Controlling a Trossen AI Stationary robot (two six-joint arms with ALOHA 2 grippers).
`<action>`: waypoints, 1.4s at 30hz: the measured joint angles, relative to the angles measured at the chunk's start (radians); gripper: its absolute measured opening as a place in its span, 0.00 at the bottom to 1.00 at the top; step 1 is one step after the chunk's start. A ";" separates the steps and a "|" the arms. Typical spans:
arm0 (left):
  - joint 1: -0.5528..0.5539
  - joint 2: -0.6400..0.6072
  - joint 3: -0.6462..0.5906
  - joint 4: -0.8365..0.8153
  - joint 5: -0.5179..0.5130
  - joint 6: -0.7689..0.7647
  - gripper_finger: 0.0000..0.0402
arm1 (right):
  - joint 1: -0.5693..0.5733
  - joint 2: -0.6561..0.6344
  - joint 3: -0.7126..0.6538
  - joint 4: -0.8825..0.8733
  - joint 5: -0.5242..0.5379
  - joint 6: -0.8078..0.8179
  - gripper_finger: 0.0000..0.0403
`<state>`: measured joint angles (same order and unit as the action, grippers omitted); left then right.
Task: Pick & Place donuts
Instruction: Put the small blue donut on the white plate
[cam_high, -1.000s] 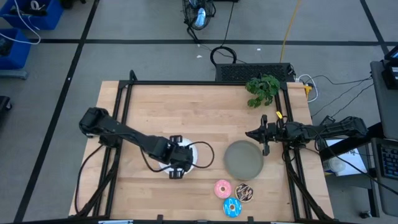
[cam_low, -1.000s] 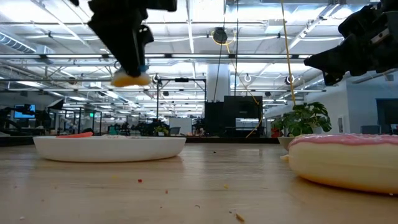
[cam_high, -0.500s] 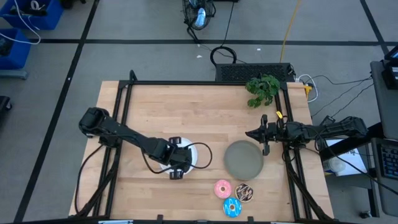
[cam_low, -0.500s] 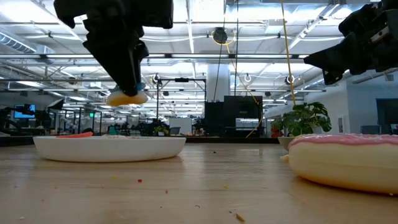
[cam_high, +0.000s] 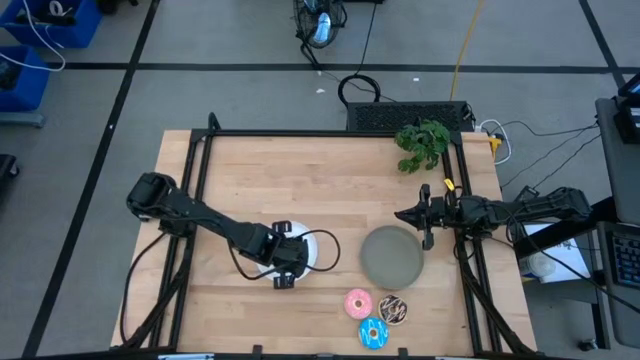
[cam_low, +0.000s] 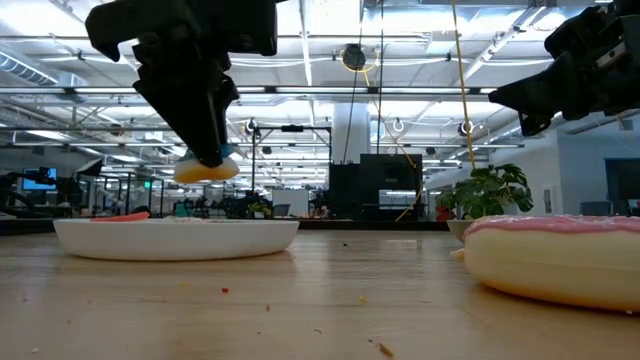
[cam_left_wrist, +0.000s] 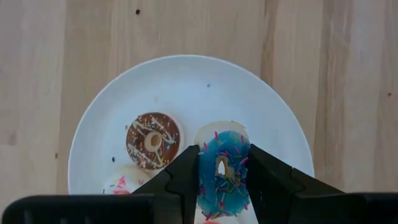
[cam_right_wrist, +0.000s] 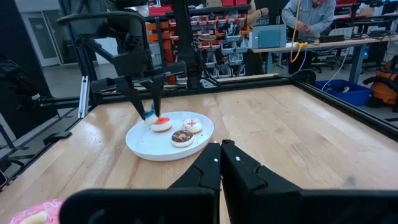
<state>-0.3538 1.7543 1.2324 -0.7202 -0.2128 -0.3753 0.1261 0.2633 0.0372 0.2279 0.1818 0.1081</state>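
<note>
We see the left gripper (cam_left_wrist: 222, 180) clamped on a small blue donut (cam_left_wrist: 222, 173), holding it above the white plate (cam_left_wrist: 261, 99), which sits on the bench (cam_high: 330, 180). A small brown donut (cam_left_wrist: 152, 140) lies on that plate. The right gripper (cam_right_wrist: 221, 163), fingers together, waits near the grey plate (cam_high: 391, 256). Three larger donuts (cam_high: 375, 318) lie grouped on the bench near the grey plate.

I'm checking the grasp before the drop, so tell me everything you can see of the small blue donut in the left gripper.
The small blue donut is a toy ring with blue icing, coloured sprinkles and a pale underside, plastic by its look. The left gripper pinches it across the ring, its jaws closed on both sides. It hangs level above the white plate, clear of the dish in the low view, with another small donut right beneath it.
</note>
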 joint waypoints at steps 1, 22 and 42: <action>0.000 0.000 0.000 0.000 0.001 0.000 0.30 | 0.000 0.000 0.000 0.000 0.000 0.000 0.00; -0.006 0.077 0.000 0.006 0.029 0.027 0.30 | 0.000 0.000 0.000 0.000 0.000 -0.001 0.00; -0.005 0.077 0.000 0.006 0.041 0.022 0.30 | 0.000 0.000 0.000 0.000 0.000 -0.001 0.00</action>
<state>-0.3584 1.8313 1.2324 -0.7143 -0.1715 -0.3534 0.1261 0.2634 0.0372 0.2279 0.1818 0.1074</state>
